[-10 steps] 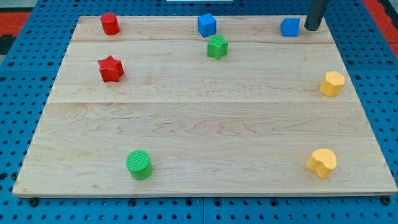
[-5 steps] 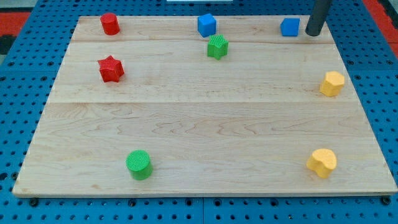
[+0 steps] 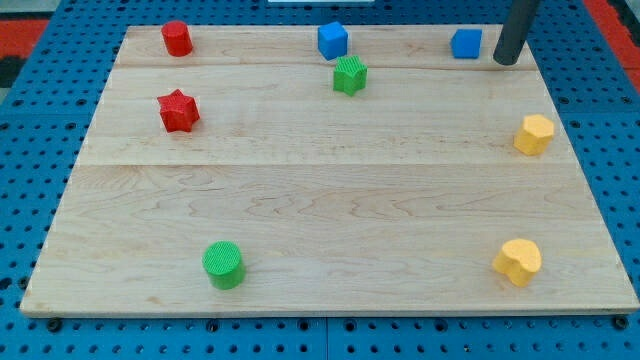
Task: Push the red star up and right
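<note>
The red star (image 3: 178, 110) lies on the wooden board (image 3: 330, 200) at the view's left, in the upper half. My tip (image 3: 506, 61) is at the view's top right, just right of and slightly below a blue block (image 3: 466, 43), apart from it. The tip is far to the right of the red star, across nearly the whole board.
A red cylinder (image 3: 177, 38) sits at the top left, above the star. A blue cube (image 3: 333, 40) and a green star (image 3: 350, 75) are at top centre. A yellow hexagon (image 3: 534, 134) and a yellow heart-like block (image 3: 518, 262) are at the right. A green cylinder (image 3: 223, 265) is at the bottom left.
My tip has slid a little down and to the right, away from the blue block. No block has moved.
</note>
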You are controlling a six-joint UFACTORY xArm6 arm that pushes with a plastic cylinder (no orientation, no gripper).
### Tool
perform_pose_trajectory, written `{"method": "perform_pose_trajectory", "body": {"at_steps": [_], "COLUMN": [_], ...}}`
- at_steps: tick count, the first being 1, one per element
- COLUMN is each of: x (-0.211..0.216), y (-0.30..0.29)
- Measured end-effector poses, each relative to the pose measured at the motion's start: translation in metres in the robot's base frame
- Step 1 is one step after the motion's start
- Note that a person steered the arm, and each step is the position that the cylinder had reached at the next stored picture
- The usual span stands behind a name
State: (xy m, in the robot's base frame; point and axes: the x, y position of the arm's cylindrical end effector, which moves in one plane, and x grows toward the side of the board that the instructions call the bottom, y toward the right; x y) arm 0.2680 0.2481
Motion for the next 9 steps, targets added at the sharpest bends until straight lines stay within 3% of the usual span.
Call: {"method": "perform_pose_trajectory", "body": {"at_steps": [2,4,6,8,9], "x": [0.011,0.027,0.123,0.145,0.120], "y": [-0.003,-0.054,-0.184,-0.378,-0.438]}}
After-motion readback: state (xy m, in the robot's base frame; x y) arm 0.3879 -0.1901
